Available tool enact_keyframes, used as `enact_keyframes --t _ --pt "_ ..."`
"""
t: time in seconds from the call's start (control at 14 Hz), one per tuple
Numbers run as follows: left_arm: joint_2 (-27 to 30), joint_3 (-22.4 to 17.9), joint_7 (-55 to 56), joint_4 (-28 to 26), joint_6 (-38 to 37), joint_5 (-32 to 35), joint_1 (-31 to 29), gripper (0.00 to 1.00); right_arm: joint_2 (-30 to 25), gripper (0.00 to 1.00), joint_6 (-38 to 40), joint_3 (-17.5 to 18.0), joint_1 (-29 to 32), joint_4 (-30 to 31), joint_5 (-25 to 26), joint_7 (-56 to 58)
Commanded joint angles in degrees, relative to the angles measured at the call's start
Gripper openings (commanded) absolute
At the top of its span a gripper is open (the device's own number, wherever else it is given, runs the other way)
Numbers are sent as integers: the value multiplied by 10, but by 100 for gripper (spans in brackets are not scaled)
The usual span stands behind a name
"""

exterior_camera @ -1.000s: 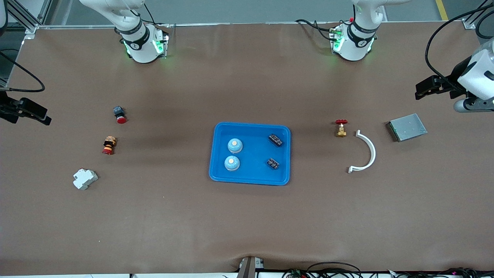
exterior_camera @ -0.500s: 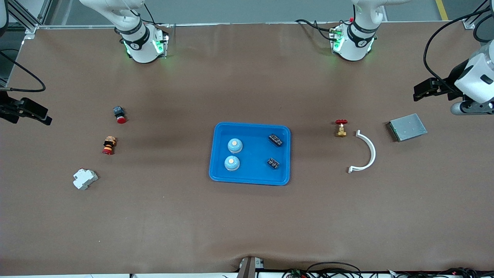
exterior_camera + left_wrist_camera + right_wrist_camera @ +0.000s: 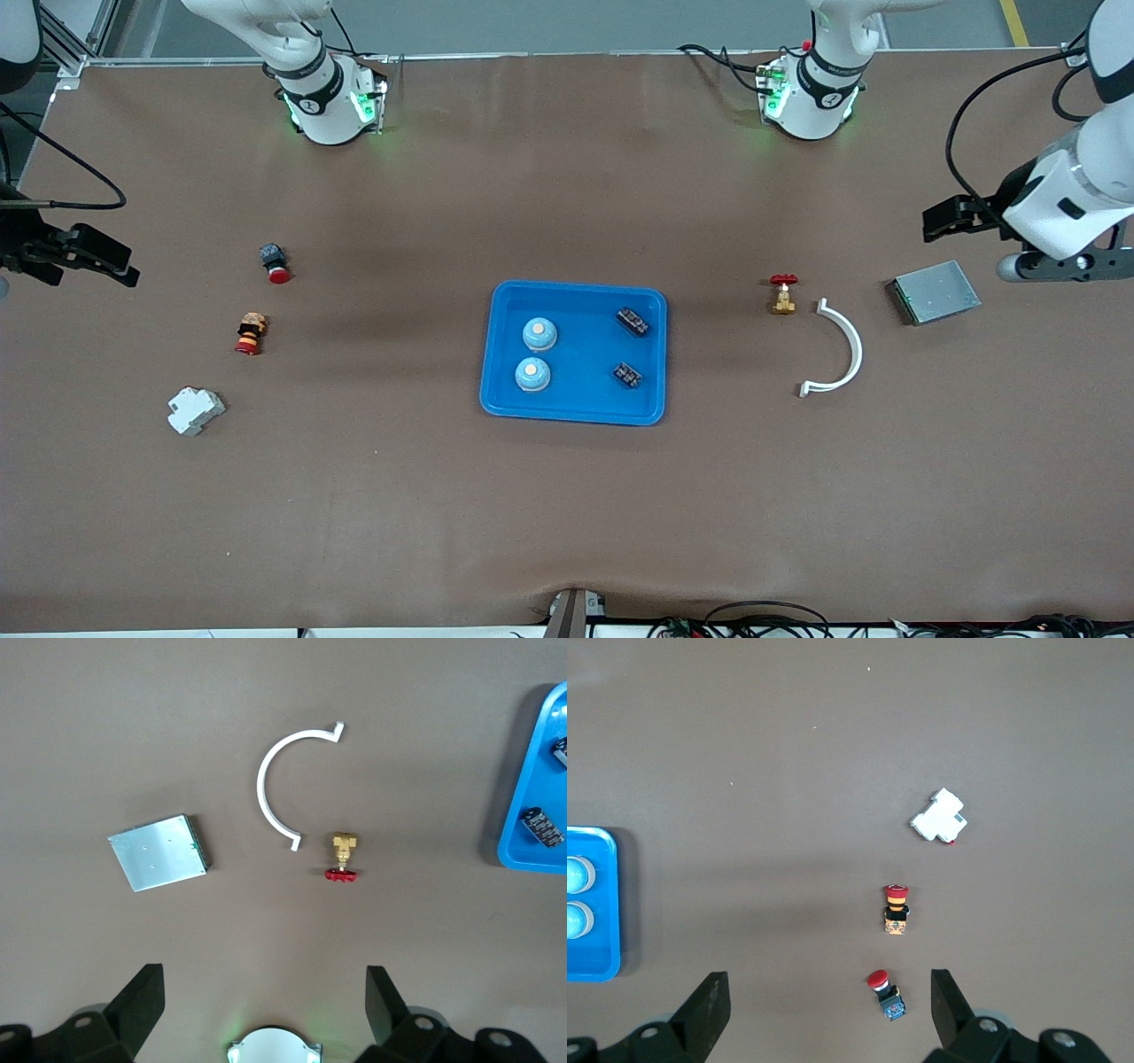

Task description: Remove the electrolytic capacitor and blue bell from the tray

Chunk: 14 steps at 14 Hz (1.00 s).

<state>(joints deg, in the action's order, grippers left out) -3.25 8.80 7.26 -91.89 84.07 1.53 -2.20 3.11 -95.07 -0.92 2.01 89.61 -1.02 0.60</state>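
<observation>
Tray (image 3: 573,408) with bells (image 3: 539,334), capacitors (image 3: 632,322)

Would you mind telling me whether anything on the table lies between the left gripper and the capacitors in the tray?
Yes: the brass valve with the red handwheel and the white curved strip lie on the table between the open left gripper, up over that arm's end, and the blue tray holding the two capacitors. Travelling above them would avoid both.

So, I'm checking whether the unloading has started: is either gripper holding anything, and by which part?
Nothing is held. The left gripper and right gripper are both open and empty.
</observation>
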Motion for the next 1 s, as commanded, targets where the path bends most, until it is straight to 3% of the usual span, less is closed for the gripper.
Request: enact_keyframes --t 0.0,0.14,0.64,0.93 --pt "-24 9 16 5 -8 -12 1 100 -13 100 -5 0 4 15 -6 2" --pt "-46 9 21 6 -7 -49 -2 100 -14 100 -6 0 5 23 -6 2" --pt "-79 14 81 8 -2 -58 24 100 -14 100 -6 -3 6 22 -6 5" --pt "-107 15 264 8 63 -59 69 100 -14 100 -10 -1 2 22 -7 0"
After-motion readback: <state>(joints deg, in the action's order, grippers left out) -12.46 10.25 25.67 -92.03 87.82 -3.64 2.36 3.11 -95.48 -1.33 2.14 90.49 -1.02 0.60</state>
